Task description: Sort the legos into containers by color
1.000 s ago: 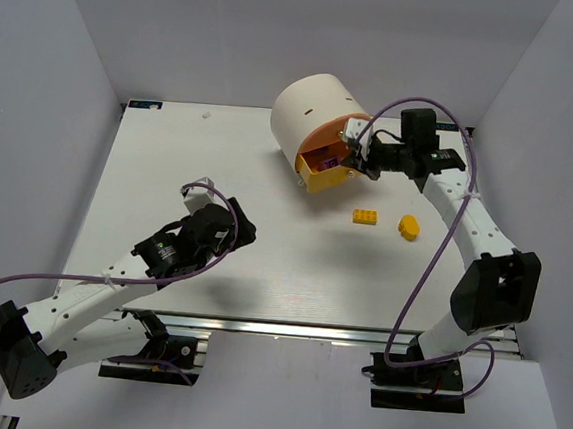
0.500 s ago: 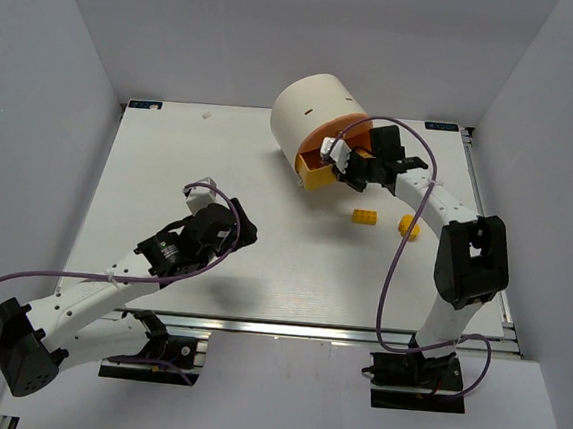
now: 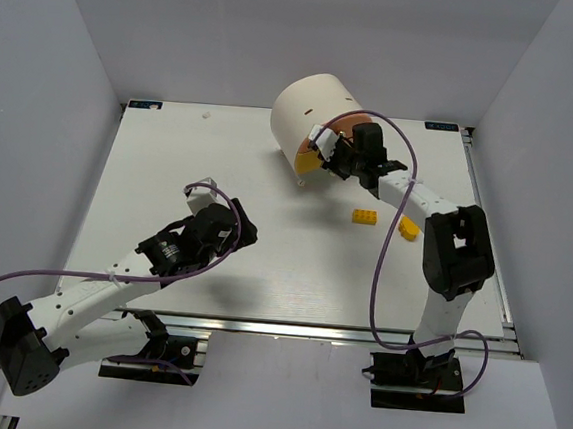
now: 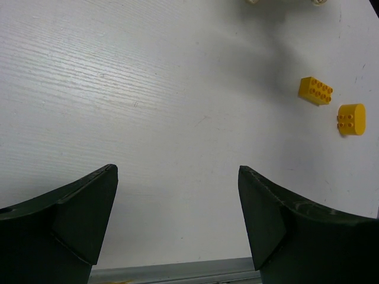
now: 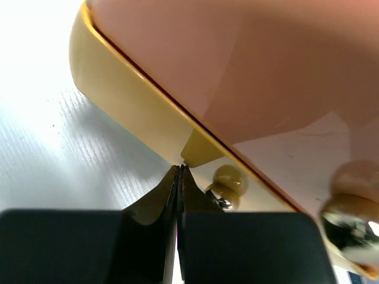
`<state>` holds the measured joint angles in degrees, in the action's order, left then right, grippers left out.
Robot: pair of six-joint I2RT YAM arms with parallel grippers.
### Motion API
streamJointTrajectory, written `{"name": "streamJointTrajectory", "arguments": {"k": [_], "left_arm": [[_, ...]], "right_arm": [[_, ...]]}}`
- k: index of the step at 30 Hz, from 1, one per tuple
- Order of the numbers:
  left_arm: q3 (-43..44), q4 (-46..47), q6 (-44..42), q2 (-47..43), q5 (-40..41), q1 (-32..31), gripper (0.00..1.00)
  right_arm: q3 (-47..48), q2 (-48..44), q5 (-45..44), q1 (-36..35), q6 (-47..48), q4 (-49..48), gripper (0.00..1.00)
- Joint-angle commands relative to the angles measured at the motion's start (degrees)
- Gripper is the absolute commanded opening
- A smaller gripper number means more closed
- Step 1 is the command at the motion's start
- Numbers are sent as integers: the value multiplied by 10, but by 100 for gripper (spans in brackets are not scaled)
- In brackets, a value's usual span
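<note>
The cream-white drum (image 3: pixel 309 108) lies at the back of the table, its orange and yellow face toward the right arm. My right gripper (image 3: pixel 324 158) is shut and empty, its tips (image 5: pixel 179 168) against the face at the seam of a yellow segment (image 5: pixel 130 109) and an orange segment (image 5: pixel 266 53), beside a small knob (image 5: pixel 228 180). No drawer stands open. A yellow brick (image 3: pixel 365 216) and a rounded yellow brick (image 3: pixel 408 226) lie on the table in front of the drum. They also show in the left wrist view, the brick (image 4: pixel 315 90) and the rounded brick (image 4: pixel 351 119). My left gripper (image 3: pixel 237 228) is open and empty (image 4: pixel 177 171) above the bare table. No green or purple brick shows.
The white table (image 3: pixel 170 164) is walled by grey panels at the left, back and right. Its metal front edge (image 4: pixel 177 275) shows just below my left fingers. A second knob (image 5: pixel 349 204) sits on the drum face at the right.
My right gripper has moved left against the drum and the open yellow drawer has slid fully shut. The left arm has hardly moved.
</note>
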<state>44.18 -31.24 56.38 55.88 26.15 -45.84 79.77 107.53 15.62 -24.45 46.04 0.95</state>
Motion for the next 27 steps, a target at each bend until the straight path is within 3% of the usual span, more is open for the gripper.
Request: {"name": "streamJointTrajectory", "arguments": {"k": [1,7,12,13,14,17,18,27], "left_arm": [[6,0,-6,-1,5,1,92],[4,-1,-4,-3,6,1,92],[1,2,-5,-8,8,1,92],[0,3,-5,-8,7,1,92],[0,5,-6,-6,7,1,92],[1,7,-10,0,3,1,92],[2,7,-11,2,3,1,93],[9,-7,-6,2,3,1,93]], "right_arm": [[28,17,-17,-1,-39,-53,0],[-18,-15,8,3,-67,-70,0],[-157,-116,56,16,-158,-117,2],[-180,-129,57,17,-185,-135,9],[-207,-148,58,19,-250,-144,31],[-225,-164,71,34,-365,-139,58],[-229,-164,70,37,-392,-140,62],[-165,-68,53,77,-642,-110,65]]}}
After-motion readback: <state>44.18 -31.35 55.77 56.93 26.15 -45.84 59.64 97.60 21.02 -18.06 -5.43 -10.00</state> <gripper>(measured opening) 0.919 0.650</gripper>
